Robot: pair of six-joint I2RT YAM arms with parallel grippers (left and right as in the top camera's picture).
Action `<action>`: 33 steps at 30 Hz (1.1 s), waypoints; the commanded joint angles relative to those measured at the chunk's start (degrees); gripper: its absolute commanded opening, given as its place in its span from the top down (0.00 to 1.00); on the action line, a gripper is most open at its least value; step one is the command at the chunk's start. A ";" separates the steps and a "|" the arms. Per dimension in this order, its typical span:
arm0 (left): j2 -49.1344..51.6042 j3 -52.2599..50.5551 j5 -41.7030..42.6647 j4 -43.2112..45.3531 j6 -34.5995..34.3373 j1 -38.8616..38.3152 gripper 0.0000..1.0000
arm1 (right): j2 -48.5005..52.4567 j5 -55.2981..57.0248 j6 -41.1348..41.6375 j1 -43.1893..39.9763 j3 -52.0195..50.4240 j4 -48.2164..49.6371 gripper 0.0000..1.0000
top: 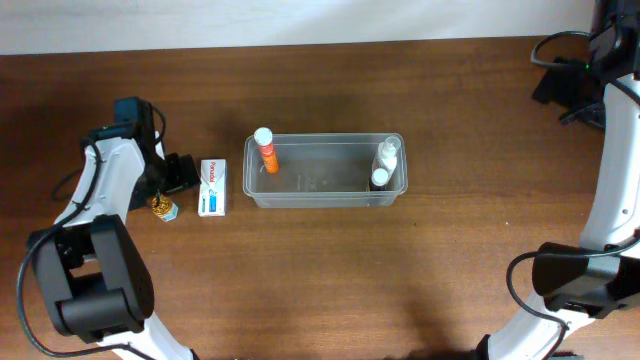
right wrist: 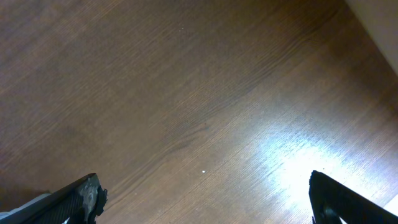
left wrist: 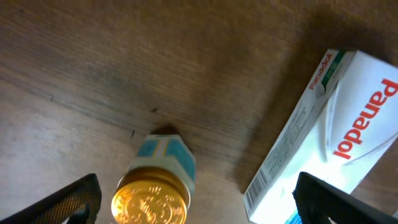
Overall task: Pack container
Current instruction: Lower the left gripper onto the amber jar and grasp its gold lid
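Overhead: container (top: 320, 198) well inside table (top: 420, 290) edges

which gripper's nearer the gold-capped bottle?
Left. The left gripper hangs over the gold-capped bottle, jaws open; the right gripper is far off over bare table.

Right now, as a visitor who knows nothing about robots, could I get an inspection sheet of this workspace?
Surface: brown wooden table, bare wood below the right gripper.
Job's things: clear plastic rectangular container mid-table, holding an orange bottle with a white cap at one end and two white-capped pale bottles at the other. Outside it, a white Panadol box and a small gold-capped bottle.
Clutter: nothing seen.
Grippers: left gripper open, above the gold-capped bottle; right gripper open, holding nothing.
Cables: black cables at the far corner, more along both arms.
Surroundings: pale strip beyond the table.
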 commanded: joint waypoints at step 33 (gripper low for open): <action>-2.03 -7.63 -2.43 6.49 -0.42 0.94 0.73 | -0.44 0.92 0.00 -0.26 0.28 0.02 0.02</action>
